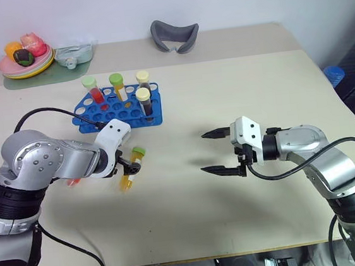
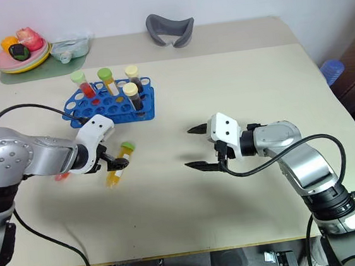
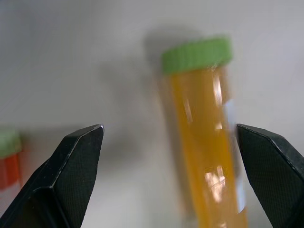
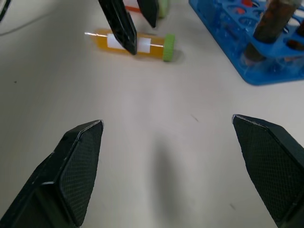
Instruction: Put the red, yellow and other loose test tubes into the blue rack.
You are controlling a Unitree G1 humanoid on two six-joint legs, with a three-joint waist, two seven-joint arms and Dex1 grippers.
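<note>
The blue rack (image 1: 100,117) stands at the back left of the table with several capped tubes upright in it. A yellow test tube (image 1: 129,173) with a green cap lies on the table in front of the rack. My left gripper (image 1: 131,165) points down over it, open, one finger on each side of the tube (image 3: 204,142). A red test tube (image 2: 61,177) lies beside it, mostly hidden under my left arm; its green cap (image 3: 7,142) shows at the wrist view's edge. My right gripper (image 1: 205,152) hovers open and empty to the right, pointing toward the yellow tube (image 4: 133,42).
A plate of toy food (image 1: 27,63) sits on a green mat at the back left corner, with a pale dish (image 1: 71,55) beside it. A grey curved object (image 1: 175,35) lies at the back edge. A blue object (image 1: 335,75) stands off the table's right side.
</note>
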